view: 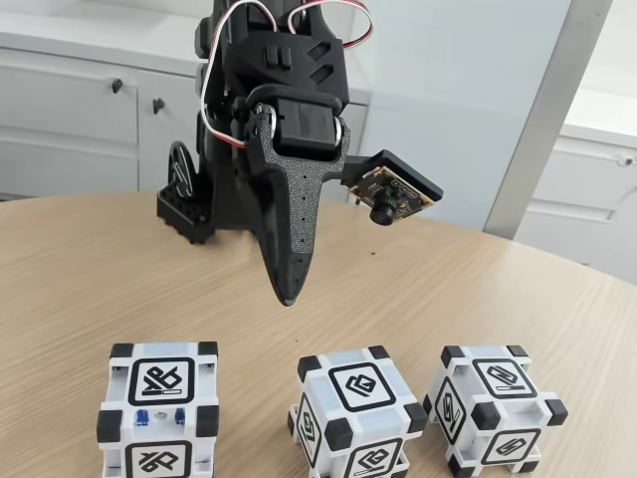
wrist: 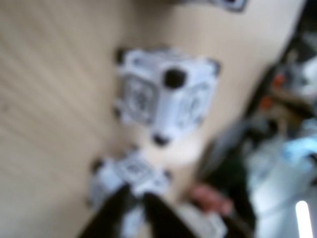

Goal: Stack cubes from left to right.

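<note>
Fixed view, your left to right along the near edge of the wooden table: left cube sits square to the camera, with small blue lights on its front face. Middle cube is turned corner-on, well apart from the left one. Right cube sits just beside the middle one, also turned, with a narrow gap between them. None is stacked; all three rest on the table.

Your gripper hangs above the table behind the row, tip pointing down over the space between the left and middle cubes, touching nothing. The fingers look pressed together to one point, holding nothing.

Wrist view is badly blurred: one cube mid-frame, another lower down, dark finger tips in front of it, narrow gap.
</note>
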You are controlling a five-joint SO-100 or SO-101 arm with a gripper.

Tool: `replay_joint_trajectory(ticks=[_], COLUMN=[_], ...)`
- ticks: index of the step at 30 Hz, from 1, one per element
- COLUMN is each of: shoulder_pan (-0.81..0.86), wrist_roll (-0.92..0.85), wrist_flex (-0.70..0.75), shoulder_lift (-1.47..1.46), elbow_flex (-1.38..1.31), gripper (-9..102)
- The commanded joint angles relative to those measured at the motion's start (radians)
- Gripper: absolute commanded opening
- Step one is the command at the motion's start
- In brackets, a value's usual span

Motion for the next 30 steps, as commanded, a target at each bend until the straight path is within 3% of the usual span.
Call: replay_joint_trajectory(ticks=[1,30], shoulder_pan=[-0.005,-0.006], wrist_roll=[-0.011,-0.021], wrist_flex=[-0.011,-0.011], shoulder_lift=[0.008,0.008], elbow_flex=[-0.003,-0.003], gripper=[0,0])
